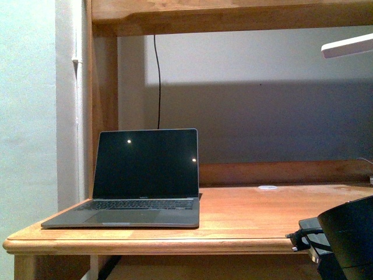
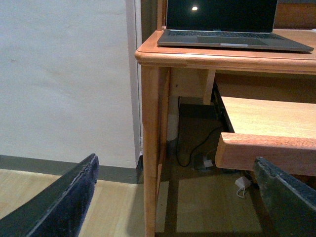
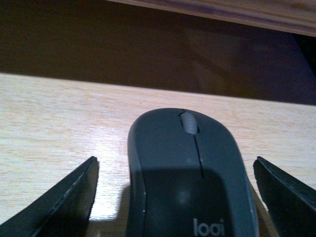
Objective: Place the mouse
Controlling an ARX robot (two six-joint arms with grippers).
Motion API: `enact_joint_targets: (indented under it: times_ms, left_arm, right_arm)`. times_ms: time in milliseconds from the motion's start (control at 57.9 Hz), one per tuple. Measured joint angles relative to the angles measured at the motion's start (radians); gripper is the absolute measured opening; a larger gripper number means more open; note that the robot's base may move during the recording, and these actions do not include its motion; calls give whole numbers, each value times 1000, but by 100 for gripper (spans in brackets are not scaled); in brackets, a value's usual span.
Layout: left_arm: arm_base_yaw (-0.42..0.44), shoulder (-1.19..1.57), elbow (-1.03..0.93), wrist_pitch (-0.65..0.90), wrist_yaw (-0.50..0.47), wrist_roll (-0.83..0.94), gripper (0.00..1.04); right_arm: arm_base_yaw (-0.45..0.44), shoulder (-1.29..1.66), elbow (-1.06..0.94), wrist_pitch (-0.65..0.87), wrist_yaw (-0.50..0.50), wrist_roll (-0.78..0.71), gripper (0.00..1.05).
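Matt grey plastic mouse (image 3: 185,173), grained wooden shelf (image 3: 59,123), varnished wooden desk (image 1: 262,216), laptop (image 1: 145,169) perhaps matt metal

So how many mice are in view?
1: the mouse lies on pale wood between the open fingers of the right gripper. None shows elsewhere; some could be hidden.

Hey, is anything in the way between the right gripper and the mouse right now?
Nothing visible. The mouse lies on the wooden board between the open fingers of the right gripper, with only bare wood showing in the gap on each side.
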State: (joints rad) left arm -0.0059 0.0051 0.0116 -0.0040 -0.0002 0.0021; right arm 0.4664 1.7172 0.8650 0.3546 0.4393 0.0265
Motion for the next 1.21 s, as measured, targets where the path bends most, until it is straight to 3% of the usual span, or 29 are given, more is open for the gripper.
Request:
enact_joint_targets:
  times_ms: [173,276,501,656,1001,1208]
  left_arm:
    - [0,0,0,0,0,0,97]
    - [0,0,0,0,0,0,97]
    - [0,0,0,0,0,0,97]
    - [0,0,0,0,0,0,97]
    - [0,0,0,0,0,0,97]
    - [0,0,0,0,0,0,97]
  right_arm:
    - [0,-9,-4,-5,-24,12,66]
    - [-13,-61,-30,-27,-32,11,58]
    - [-85,-282,-70,-120,-60,-15,57]
    - [-73,-345,-15,-182,-78,-15,57]
    - [105,-44,397,-245,21,-2,57]
    - [133,207,695,-283,93,-46,57]
